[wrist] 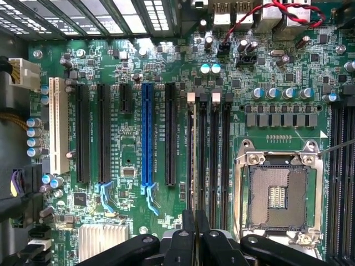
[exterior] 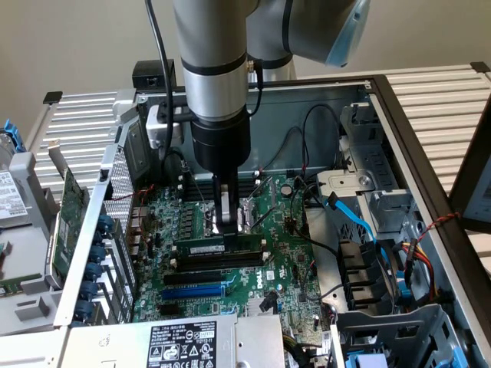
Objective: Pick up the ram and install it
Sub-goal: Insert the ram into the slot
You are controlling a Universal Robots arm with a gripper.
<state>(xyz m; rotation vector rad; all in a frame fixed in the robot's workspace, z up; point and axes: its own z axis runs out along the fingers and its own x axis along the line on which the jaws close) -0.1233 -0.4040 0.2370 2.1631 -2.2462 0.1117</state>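
Right now the gripper (exterior: 225, 228) hangs straight down off the arm into the open computer case (exterior: 399, 107), which lies on its side on a slatted worktop (exterior: 437, 84). Its fingers are drawn almost fully together. In the wrist view the gripper (wrist: 195, 233) has the thin top edge of the ram (wrist: 194, 155) running in between the fingertips, so it appears to be nipped there.

In the exterior view the ram (exterior: 207, 250) stands on edge in a memory slot on the green motherboard (exterior: 284, 230), directly at 6 o'clock from the fingertips and touching them. Its white label faces the camera. From the ram, a long blue slot (exterior: 192, 292) lies at about 7 o'clock, with a black slot (exterior: 196, 276) between the two. The power supply's white label (exterior: 182, 343) sits farther out at 6 o'clock.

The wrist view shows the ram in the memory slot nearest the blue slot (wrist: 147, 133). The neighbouring memory slots (wrist: 214, 155) are unfilled, and the bare processor socket (wrist: 277, 194) lies beyond them.

In the exterior view, a separate green expansion card (exterior: 70, 207) rests outside the case at 9 o'clock.
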